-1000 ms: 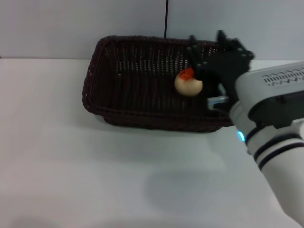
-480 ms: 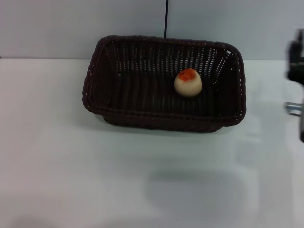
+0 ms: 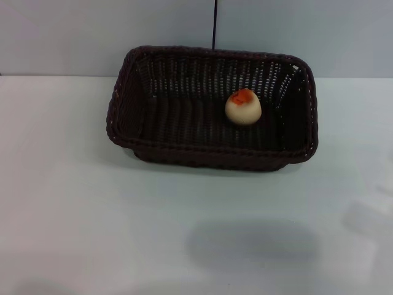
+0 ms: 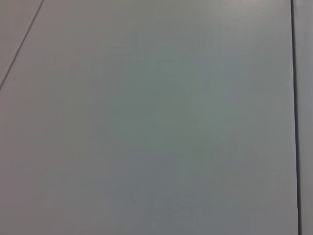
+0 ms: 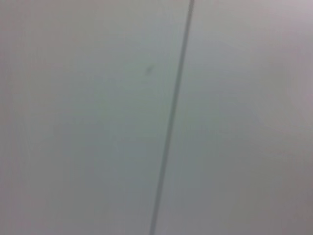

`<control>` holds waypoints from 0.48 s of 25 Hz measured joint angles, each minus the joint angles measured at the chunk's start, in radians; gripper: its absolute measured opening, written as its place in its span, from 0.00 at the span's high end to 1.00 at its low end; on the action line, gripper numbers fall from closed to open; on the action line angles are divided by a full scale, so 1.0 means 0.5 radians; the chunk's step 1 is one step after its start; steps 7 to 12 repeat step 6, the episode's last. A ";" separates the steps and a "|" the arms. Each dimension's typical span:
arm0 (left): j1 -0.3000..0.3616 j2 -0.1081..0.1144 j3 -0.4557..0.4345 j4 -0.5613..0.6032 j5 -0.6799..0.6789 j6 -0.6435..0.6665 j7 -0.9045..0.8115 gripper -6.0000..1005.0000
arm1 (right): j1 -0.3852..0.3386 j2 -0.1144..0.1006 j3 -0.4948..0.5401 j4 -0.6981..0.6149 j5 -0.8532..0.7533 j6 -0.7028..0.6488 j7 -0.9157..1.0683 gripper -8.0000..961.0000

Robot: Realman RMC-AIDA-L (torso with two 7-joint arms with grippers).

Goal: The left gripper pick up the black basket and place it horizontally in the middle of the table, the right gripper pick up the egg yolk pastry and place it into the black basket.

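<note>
Dark woven wicker forms the black basket (image 3: pixel 212 107), which sits lengthwise across the white table (image 3: pixel 123 233), toward the far side and roughly centred from left to right. Its braided rim runs unbroken around all four sides, and the slanted openwork walls let light through along the far wall. The egg yolk pastry (image 3: pixel 243 107) rests on the basket floor, right of the middle, upright with its orange-red glazed top facing up and its cream body below; it stands apart from every wall. Neither the left gripper nor the right gripper shows in the head view, and each wrist view shows only a plain pale surface crossed by a thin dark line, so whether either gripper is released or clenched cannot be told. A soft grey shadow lies on the table in front of the basket
</note>
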 joint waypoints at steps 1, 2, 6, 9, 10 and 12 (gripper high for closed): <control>0.000 -0.001 -0.002 0.000 0.000 0.000 0.000 0.49 | 0.003 -0.001 -0.003 -0.050 -0.008 -0.050 0.032 0.41; -0.001 -0.005 -0.004 0.000 0.000 0.000 0.000 0.49 | 0.006 -0.001 -0.006 -0.143 -0.031 -0.129 0.103 0.41; -0.001 -0.011 -0.004 0.000 0.000 -0.001 0.002 0.49 | 0.004 -0.022 -0.007 -0.280 -0.056 -0.212 0.287 0.41; -0.001 -0.011 -0.004 0.000 0.000 -0.001 0.002 0.49 | 0.004 -0.022 -0.007 -0.280 -0.056 -0.212 0.287 0.41; -0.001 -0.011 -0.004 0.000 0.000 -0.001 0.002 0.49 | 0.004 -0.022 -0.007 -0.280 -0.056 -0.212 0.287 0.41; -0.001 -0.011 -0.004 0.000 0.000 -0.001 0.002 0.49 | 0.004 -0.022 -0.007 -0.280 -0.056 -0.212 0.287 0.41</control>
